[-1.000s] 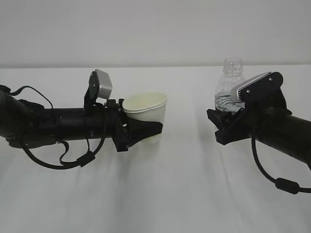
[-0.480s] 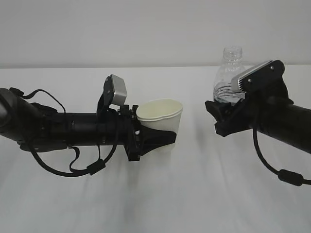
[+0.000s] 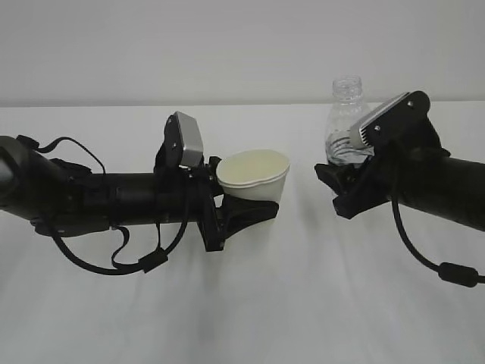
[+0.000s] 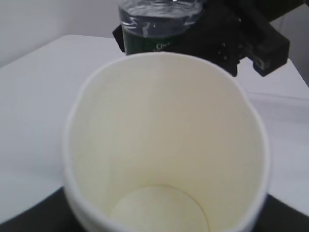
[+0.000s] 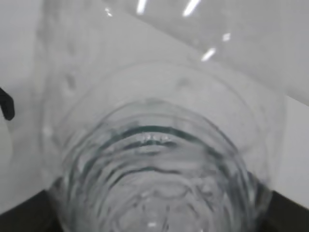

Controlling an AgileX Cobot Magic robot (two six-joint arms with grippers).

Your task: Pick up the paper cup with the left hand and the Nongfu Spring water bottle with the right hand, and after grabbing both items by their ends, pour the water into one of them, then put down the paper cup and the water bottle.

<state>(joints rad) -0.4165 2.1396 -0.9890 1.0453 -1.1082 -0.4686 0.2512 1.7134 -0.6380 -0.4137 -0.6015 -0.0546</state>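
- Plainly, the paper cup (image 3: 254, 179) is the delicate item: thin-walled, light and empty, as the left wrist view shows a dry cream bottom. It sits upright at the centre of the exterior view, lifted off the white table (image 3: 303, 303).
- Its rim looks slightly out of round in the exterior view, which suggests the wall gives under pressure; I judge a low hold near the stiffer base is best, with only modest squeeze.
- The left hand (image 3: 246, 214) has its jaws closed around the cup's lower body, partly spread to the cup's width, reaching in from 9 o'clock.
- The Nongfu Spring water bottle (image 3: 345, 125) stands upright at about 3 o'clock of the cup, well apart, capless neck at 12 o'clock.
- Its clear ribbed plastic is probably smooth and a little springy; the water (image 5: 154, 145) in it adds weight and will shift when tilted, so a firm grip low down suits it.
- The right hand (image 3: 345, 186) clasps the bottle around its lower part, where the dark green label (image 4: 154, 43) shows, jaws spread to the bottle's width; the bottom end is hidden behind the gripper.
- A grey wrist camera (image 3: 379, 125) overlaps the bottle's side.
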